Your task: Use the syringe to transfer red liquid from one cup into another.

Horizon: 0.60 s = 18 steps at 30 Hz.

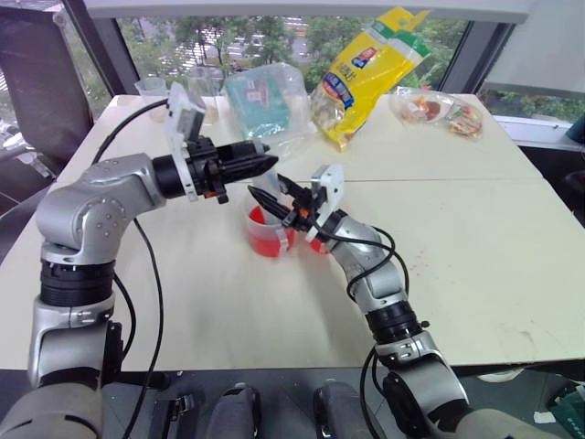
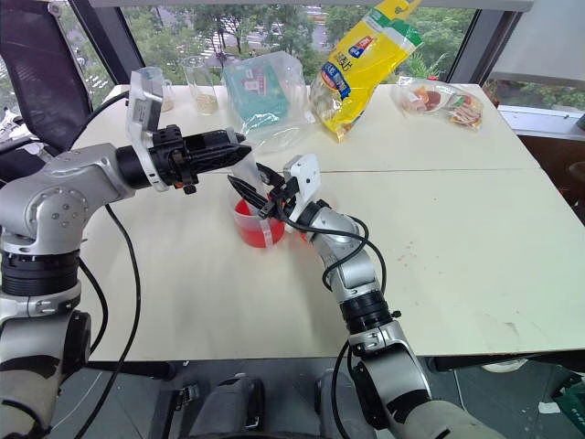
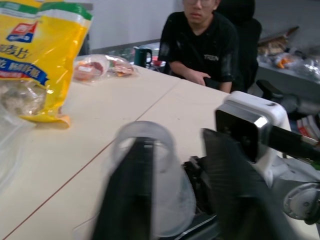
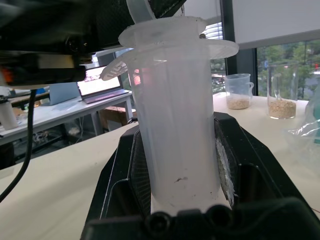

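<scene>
My right gripper (image 1: pixel 265 195) is shut on the barrel of the clear syringe (image 4: pixel 180 125), holding it tilted over the wider red-tinted cup (image 1: pixel 268 240). That cup stands mid-table and holds red liquid (image 2: pixel 252 233). The white plunger rises from the syringe's flange into my left gripper (image 1: pixel 270 163), which reaches in level from the left and is still closing on the plunger. The narrower red cup (image 1: pixel 315 245) stands just right of the wider one, mostly hidden behind my right wrist. The syringe's tip is hidden.
At the table's far side lie a yellow snack bag (image 1: pixel 366 69), a clear bag with a teal pack (image 1: pixel 265 101) and wrapped food (image 1: pixel 439 112). Beakers with tan grains (image 4: pixel 282 97) stand at the far left corner. A person (image 3: pixel 205 40) sits beyond the table.
</scene>
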Each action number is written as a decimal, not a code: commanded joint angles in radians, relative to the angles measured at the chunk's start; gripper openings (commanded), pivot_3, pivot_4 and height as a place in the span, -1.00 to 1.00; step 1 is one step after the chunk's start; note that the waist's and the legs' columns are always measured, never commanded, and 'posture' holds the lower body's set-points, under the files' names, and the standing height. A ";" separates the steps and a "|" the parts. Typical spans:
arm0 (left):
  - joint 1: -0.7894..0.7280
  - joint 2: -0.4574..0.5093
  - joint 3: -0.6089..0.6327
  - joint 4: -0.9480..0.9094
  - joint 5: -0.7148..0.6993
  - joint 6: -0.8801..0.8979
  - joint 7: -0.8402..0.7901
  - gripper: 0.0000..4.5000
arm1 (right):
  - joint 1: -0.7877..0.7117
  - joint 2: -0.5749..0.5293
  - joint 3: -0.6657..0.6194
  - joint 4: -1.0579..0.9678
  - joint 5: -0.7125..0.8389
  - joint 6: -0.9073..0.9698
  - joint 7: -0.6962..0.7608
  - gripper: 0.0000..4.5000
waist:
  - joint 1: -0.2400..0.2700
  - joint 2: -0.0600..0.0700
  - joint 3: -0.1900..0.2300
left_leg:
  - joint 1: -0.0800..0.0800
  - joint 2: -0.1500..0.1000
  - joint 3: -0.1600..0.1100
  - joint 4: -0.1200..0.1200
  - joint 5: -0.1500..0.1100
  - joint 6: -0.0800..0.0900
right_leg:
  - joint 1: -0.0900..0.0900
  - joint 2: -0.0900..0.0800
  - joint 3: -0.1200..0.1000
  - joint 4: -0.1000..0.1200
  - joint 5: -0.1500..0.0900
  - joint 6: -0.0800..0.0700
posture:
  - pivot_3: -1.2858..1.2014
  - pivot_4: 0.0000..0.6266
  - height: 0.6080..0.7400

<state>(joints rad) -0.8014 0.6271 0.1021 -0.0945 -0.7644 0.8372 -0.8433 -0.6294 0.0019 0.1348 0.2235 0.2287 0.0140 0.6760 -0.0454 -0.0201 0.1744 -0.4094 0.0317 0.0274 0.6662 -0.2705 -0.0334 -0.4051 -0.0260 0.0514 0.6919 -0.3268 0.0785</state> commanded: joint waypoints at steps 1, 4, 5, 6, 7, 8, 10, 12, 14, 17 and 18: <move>-0.037 -0.010 0.005 -0.024 -0.007 -0.012 -0.010 -0.95 | -0.013 0.003 0.016 -0.005 0.003 0.017 0.007 -0.39 | 0.000 0.000 0.000 | 0.000 0.000 0.000 0.000 0.000 0.000 | 0.000 0.000 0.000 0.000 0.000 0.000 | 0.03 -0.52 1.00; -0.050 -0.009 0.006 -0.022 0.009 -0.024 -0.006 -0.95 | -0.014 -0.004 0.025 0.001 0.004 0.045 0.020 -0.39 | 0.000 0.000 0.000 | 0.000 0.000 0.000 0.000 0.000 0.000 | 0.000 0.000 0.000 0.000 0.000 0.000 | 0.03 -0.52 1.00; -0.054 -0.008 0.008 -0.023 0.009 -0.025 -0.009 -0.95 | -0.015 -0.005 0.027 0.003 0.004 0.053 0.024 -0.39 | 0.000 0.000 0.000 | 0.000 0.000 0.000 0.000 0.000 0.000 | 0.000 0.000 0.000 0.000 0.000 0.000 | 0.03 -0.52 1.00; -0.059 -0.008 0.010 -0.023 0.009 -0.025 -0.011 -0.95 | -0.017 -0.007 0.029 0.003 0.005 0.061 0.028 -0.39 | 0.000 0.000 0.000 | 0.000 0.000 0.000 0.000 0.000 0.000 | 0.000 0.000 0.000 0.000 0.000 0.000 | 0.03 -0.52 1.00; -0.067 -0.006 0.012 -0.021 0.011 -0.027 -0.011 -0.95 | -0.018 -0.010 0.033 0.005 0.005 0.068 0.036 -0.39 | 0.000 0.000 0.000 | 0.000 0.000 0.000 0.000 0.000 0.000 | 0.000 0.000 0.000 0.000 0.000 0.000 | 0.03 -0.52 1.00; -0.075 -0.004 0.014 -0.017 0.014 -0.030 -0.010 -0.95 | -0.019 -0.013 0.037 0.005 0.005 0.073 0.042 -0.39 | 0.001 0.000 0.000 | 0.000 0.000 0.000 0.000 0.000 0.000 | 0.000 0.000 0.000 0.000 0.000 0.000 | 0.03 -0.52 1.00; -0.098 0.001 0.024 -0.005 0.018 -0.038 -0.010 -0.95 | -0.019 -0.019 0.045 0.008 0.005 0.086 0.053 -0.39 | 0.001 0.000 0.000 | 0.000 0.000 0.000 0.000 0.000 0.000 | 0.000 0.000 0.000 0.000 0.000 0.000 | 0.03 -0.52 1.00; -0.118 0.002 0.033 0.006 0.020 -0.043 -0.008 -0.95 | -0.017 -0.021 0.050 0.009 0.005 0.092 0.057 -0.39 | 0.000 0.000 0.000 | 0.000 0.000 0.000 0.000 0.000 0.000 | 0.000 0.000 0.000 0.000 0.000 0.000 | 0.03 -0.52 1.00; -0.135 0.006 0.040 0.015 0.025 -0.050 -0.007 -0.95 | -0.018 -0.024 0.053 0.011 0.005 0.100 0.061 -0.39 | 0.000 0.000 0.000 | 0.000 0.000 0.000 0.000 0.000 0.000 | 0.000 0.000 0.000 0.000 0.000 0.000 | 0.03 -0.52 1.00; -0.161 0.011 0.051 0.025 0.034 -0.064 -0.005 -0.95 | -0.018 -0.032 0.065 0.015 0.001 0.101 0.073 -0.39 | 0.001 0.000 0.000 | 0.000 0.000 0.000 0.000 0.000 0.000 | 0.000 0.000 0.000 0.000 0.000 0.000 | 0.03 -0.52 1.00; -0.168 0.011 0.055 0.028 0.036 -0.067 -0.005 -0.95 | -0.017 -0.034 0.067 0.015 0.001 0.102 0.075 -0.39 | 0.001 0.000 0.000 | 0.000 0.000 0.000 0.000 0.000 0.000 | 0.000 0.000 0.000 0.000 0.000 0.000 | 0.03 -0.52 1.00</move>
<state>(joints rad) -0.8764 0.6261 0.0912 -0.0339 -0.7254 0.8383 -0.8641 -0.6684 -0.0292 0.1334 0.2219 0.2529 0.0825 0.6956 -0.0447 -0.0201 0.1744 -0.4096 0.0316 0.0273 0.6661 -0.2704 -0.0336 -0.4053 -0.0261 0.0514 0.6917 -0.3268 0.0785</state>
